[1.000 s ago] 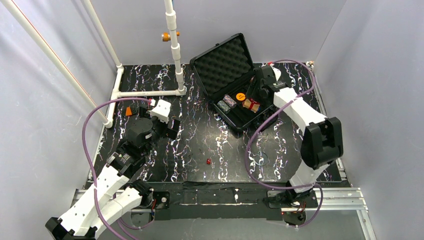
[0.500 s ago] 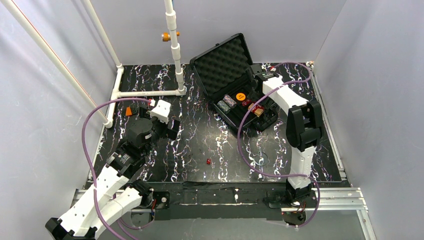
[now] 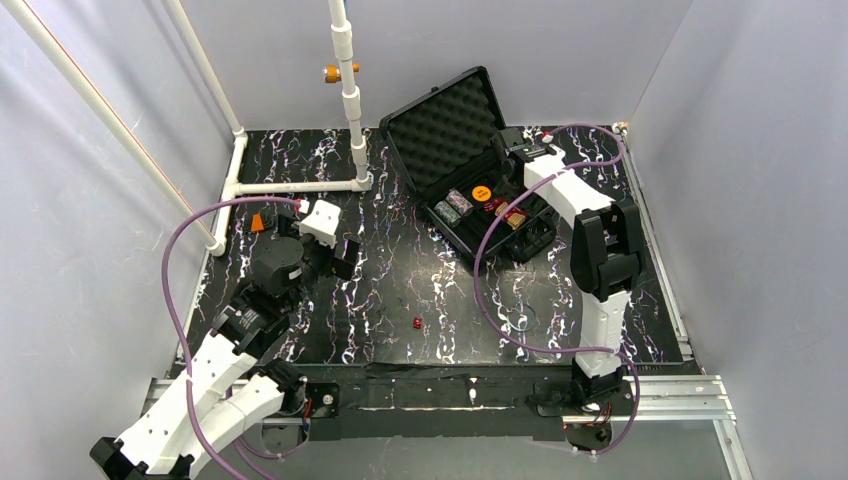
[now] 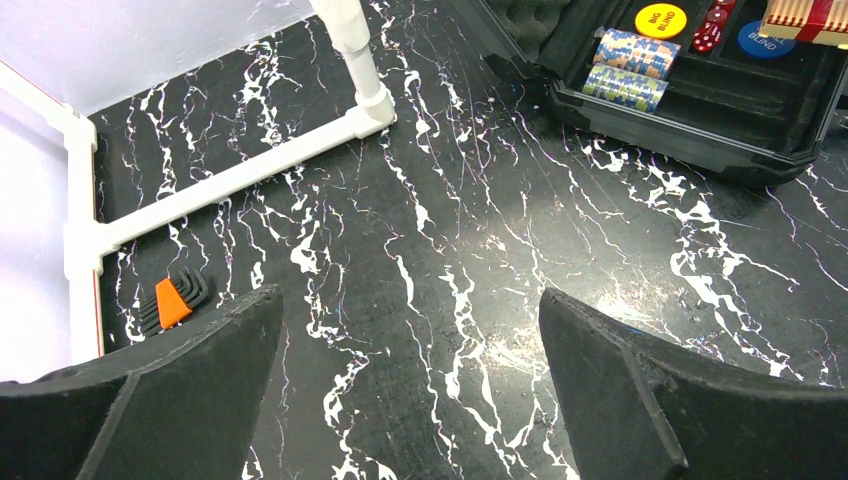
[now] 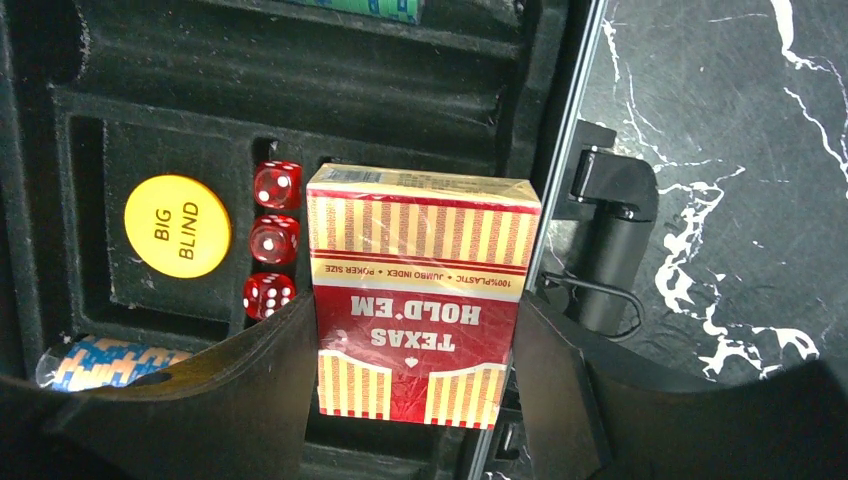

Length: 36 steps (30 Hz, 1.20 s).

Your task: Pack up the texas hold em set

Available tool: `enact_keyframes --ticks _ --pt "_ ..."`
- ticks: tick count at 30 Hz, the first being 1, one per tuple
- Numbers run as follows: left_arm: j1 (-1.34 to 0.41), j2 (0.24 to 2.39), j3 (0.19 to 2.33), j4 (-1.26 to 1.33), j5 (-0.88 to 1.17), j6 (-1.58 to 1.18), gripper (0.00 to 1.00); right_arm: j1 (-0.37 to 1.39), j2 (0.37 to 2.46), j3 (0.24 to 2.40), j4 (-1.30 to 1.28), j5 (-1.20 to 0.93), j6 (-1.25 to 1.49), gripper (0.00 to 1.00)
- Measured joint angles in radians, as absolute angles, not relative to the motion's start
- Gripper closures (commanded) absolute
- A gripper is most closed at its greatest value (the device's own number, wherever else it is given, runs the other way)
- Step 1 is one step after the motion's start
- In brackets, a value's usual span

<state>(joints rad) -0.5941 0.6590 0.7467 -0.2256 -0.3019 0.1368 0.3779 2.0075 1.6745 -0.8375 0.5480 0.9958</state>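
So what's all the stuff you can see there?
case: one, black, foam-lined, open at the table's far side
chip stacks: at least three, blue- and green-patterned, in the case
Big Blind disc: one, yellow, in the case
blue disc: one, in the case
dice: three, red, beside the yellow disc
loose die: one, red, mid-table
card box: one, red and yellow, held over the case
hex keys: one set, orange holder, left side
pipe frame: white, far left
left arm: jaws open, empty
right arm: jaws shut on the card box
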Motion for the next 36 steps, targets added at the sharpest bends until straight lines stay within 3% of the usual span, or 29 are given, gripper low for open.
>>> enact_keyframes --ticks 36 --pt "-0.594 0.667 0.747 -0.226 -0.298 0.136 0.01 0.371 2.056 1.598 -0.651 0.595 1.066 0.99"
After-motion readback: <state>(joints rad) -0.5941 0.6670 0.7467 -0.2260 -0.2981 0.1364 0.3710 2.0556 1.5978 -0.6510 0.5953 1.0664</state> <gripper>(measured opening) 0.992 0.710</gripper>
